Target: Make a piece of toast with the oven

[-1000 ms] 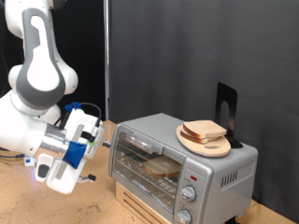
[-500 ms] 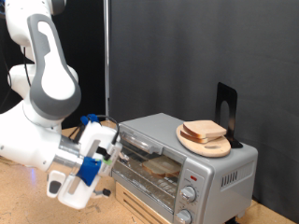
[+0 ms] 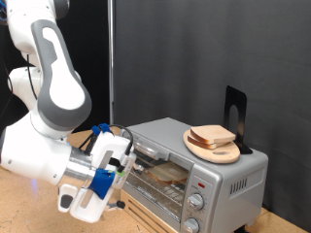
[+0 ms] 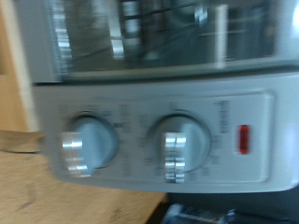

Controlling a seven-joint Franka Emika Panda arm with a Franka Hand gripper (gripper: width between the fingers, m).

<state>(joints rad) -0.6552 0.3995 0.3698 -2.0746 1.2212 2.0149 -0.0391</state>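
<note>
Gripper (image 3: 115, 167) fingers stood spread wide on the blue-and-white hand in the exterior view. It sat at the front of the oven (image 3: 190, 175), level with the glass door (image 3: 155, 173), with nothing seen between its fingers.

Room: a black backdrop (image 3: 209, 58) filled the rear. The white robot arm (image 3: 53, 92) occupied the left half of that view. The oven stood on a wooden bench (image 3: 24, 209) towards the exterior view's right.

One piece of toast (image 3: 167, 175) lay inside the oven on the rack, seen through the glass door. Further slices (image 3: 212, 137) were stacked on a round wooden board (image 3: 209, 149) on top of the oven, beside an upright black stand (image 3: 234, 116).

The wrist view was blurred. It showed the oven's lower front panel with two round knobs (image 4: 89, 145) (image 4: 182, 145) side by side and a red light (image 4: 245, 139) just beside the second knob. Markings around the knobs could not be read. The gripper's own fingers did not show in that view. The oven's lower edge was cut off in the exterior view.
</note>
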